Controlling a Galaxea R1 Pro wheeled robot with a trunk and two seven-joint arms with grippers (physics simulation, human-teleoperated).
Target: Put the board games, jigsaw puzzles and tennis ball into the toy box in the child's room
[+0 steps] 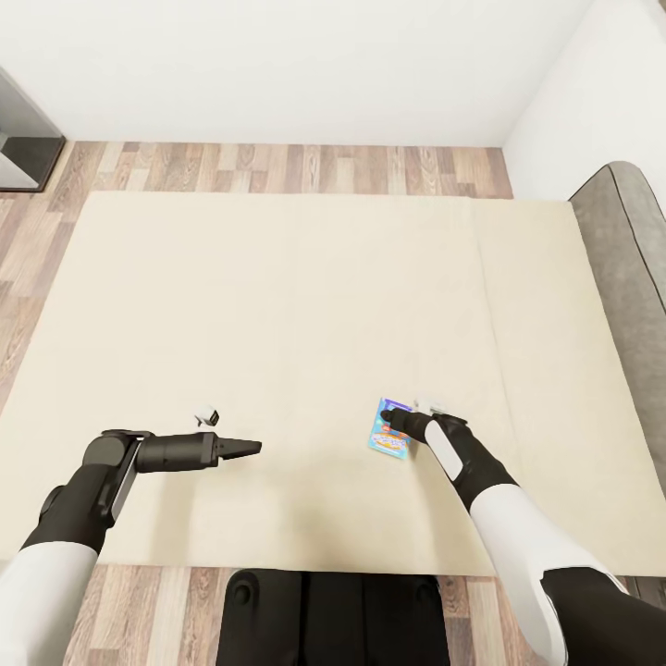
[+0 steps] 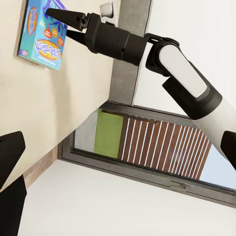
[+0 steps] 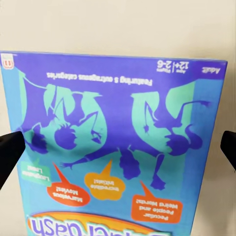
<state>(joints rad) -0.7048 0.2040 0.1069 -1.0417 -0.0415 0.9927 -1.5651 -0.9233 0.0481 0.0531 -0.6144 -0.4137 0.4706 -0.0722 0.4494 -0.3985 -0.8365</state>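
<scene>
A small, mostly blue board game (image 1: 388, 435) lies flat on the beige mattress of the bed (image 1: 277, 305), toward its near edge. My right gripper (image 1: 388, 422) hovers over the game's far end and is open. In the right wrist view the game (image 3: 118, 147) lies between the two dark fingertips (image 3: 10, 152), which sit near its long edges. The left wrist view also shows the game (image 2: 42, 34) with the right gripper (image 2: 57, 22) spread above it. My left gripper (image 1: 254, 448) hangs open over bare mattress, well to the left of the game.
A grey headboard (image 1: 620, 240) runs along the bed's right side. Wood-plank floor (image 1: 277, 166) lies beyond the bed, then a white wall. A dark unit (image 1: 18, 139) stands at the far left. My base (image 1: 324, 610) is against the bed's near edge.
</scene>
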